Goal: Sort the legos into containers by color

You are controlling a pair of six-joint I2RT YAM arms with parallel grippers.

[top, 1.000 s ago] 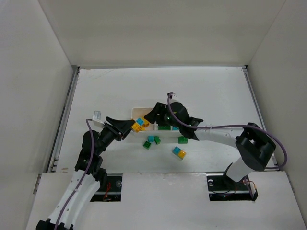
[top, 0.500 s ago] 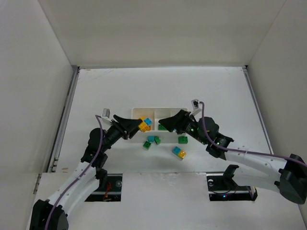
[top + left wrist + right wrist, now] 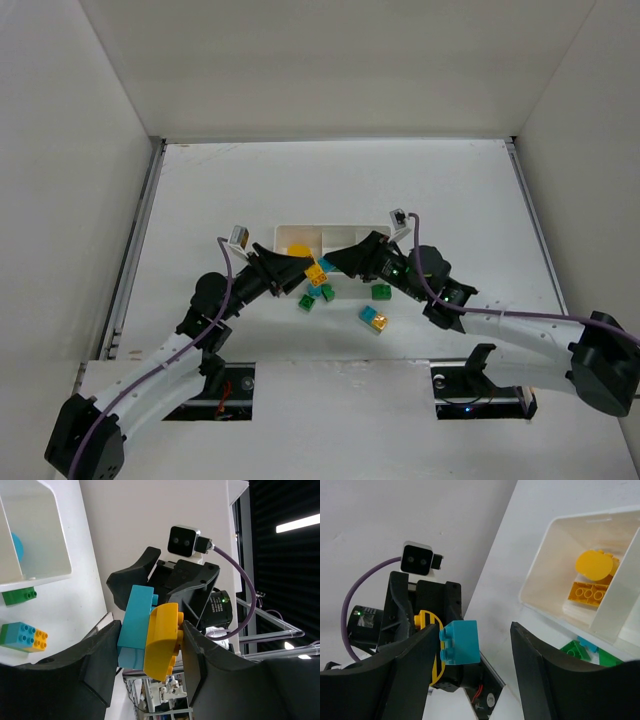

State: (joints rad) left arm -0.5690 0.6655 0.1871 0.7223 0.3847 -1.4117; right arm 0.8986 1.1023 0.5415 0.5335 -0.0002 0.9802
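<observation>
The right end effector point(image 3: 472, 626) has its dark fingers spread wide. Between them, the left end effector point(image 3: 440, 647) clamps a cyan-and-yellow brick pair point(image 3: 455, 644). At upper right, a white tray point(image 3: 545, 555) compartment holds yellow-orange bricks point(image 3: 590, 577). Green and cyan bricks point(image 3: 580, 650) lie just outside its wall on the table point(image 3: 505, 555).

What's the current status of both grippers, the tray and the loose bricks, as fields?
left gripper: shut on joined cyan and yellow plastic bricks
right gripper: open, facing that held piece
white plastic tray: yellow bricks in left-end compartment
loose on table: green brick, cyan-yellow pair, green and cyan cluster
</observation>
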